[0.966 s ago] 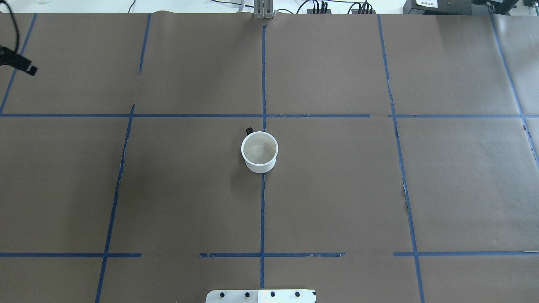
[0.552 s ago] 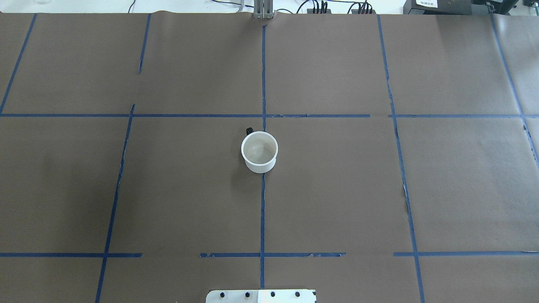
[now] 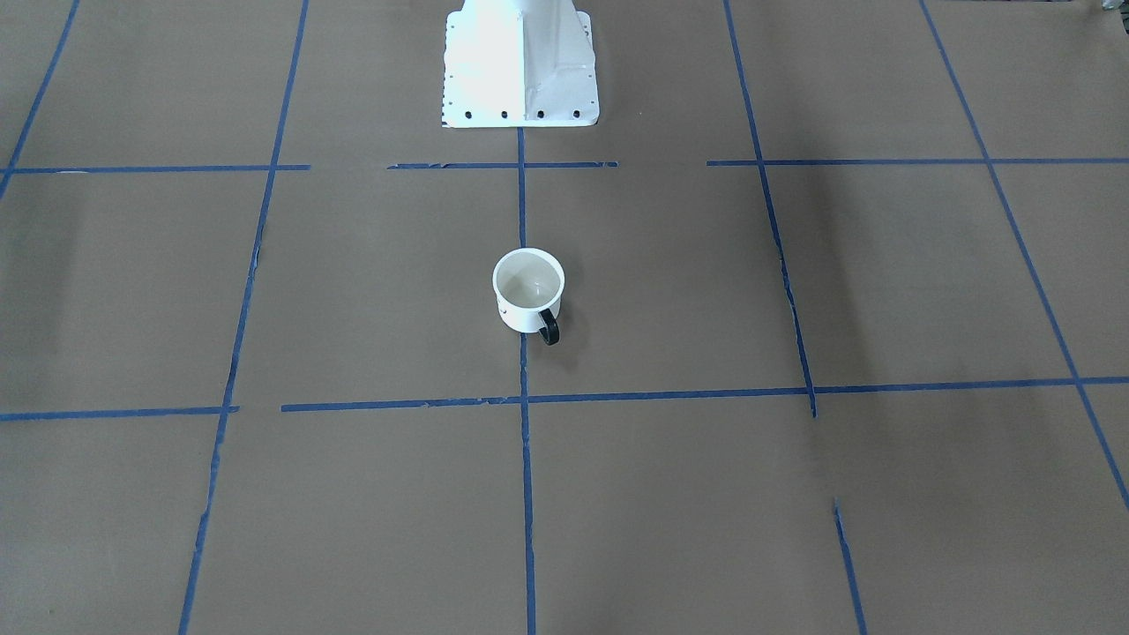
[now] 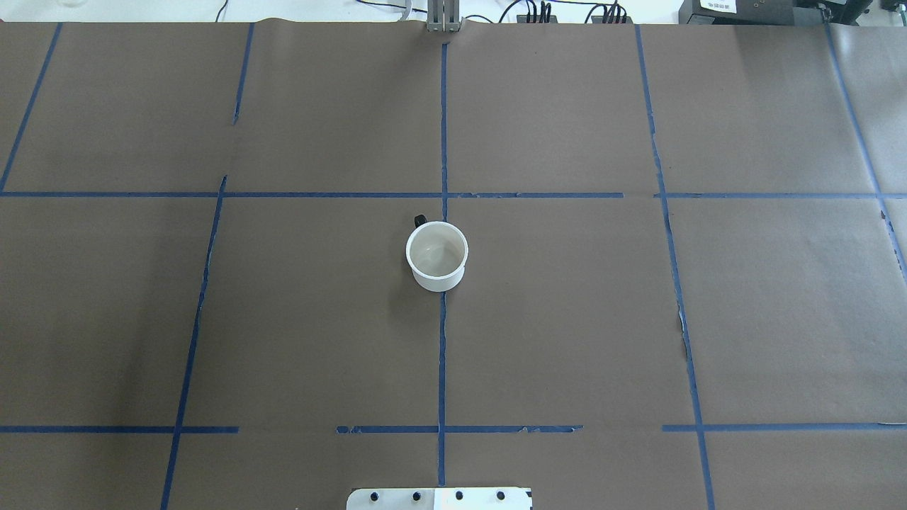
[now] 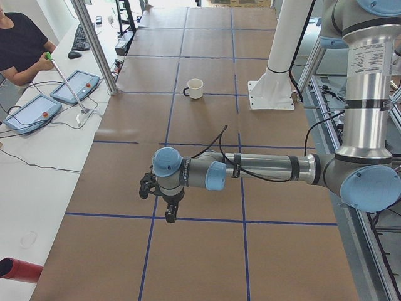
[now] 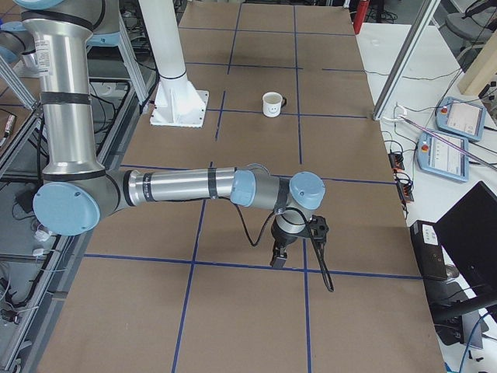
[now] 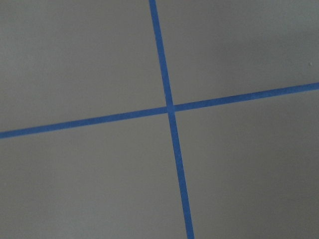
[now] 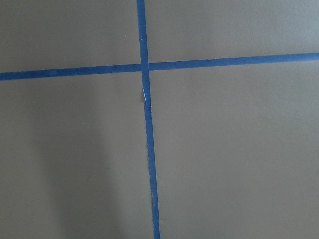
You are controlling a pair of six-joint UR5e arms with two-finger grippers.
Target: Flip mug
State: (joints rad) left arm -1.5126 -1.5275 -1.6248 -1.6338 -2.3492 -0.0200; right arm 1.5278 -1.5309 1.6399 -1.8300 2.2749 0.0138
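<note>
Left arm (image 5: 263, 168) outstretched, far from mug (image 4: 436, 255)

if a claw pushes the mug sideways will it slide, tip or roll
The mug stands upright, squat and wide-mouthed, so it probably slides on the paper rather than tips. Its wall looks smooth and rigid, so a pinch might slip. If toppled, its black handle should stop it rolling far.

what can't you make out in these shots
The left gripper: seen only in the exterior left view, too small to tell open or shut.
The right gripper: only in exterior right, same doubt.
The mug: overhead, its handle is mostly hidden behind its body.
Wrist views: only paper and tape; no mug, no fingers.
</note>
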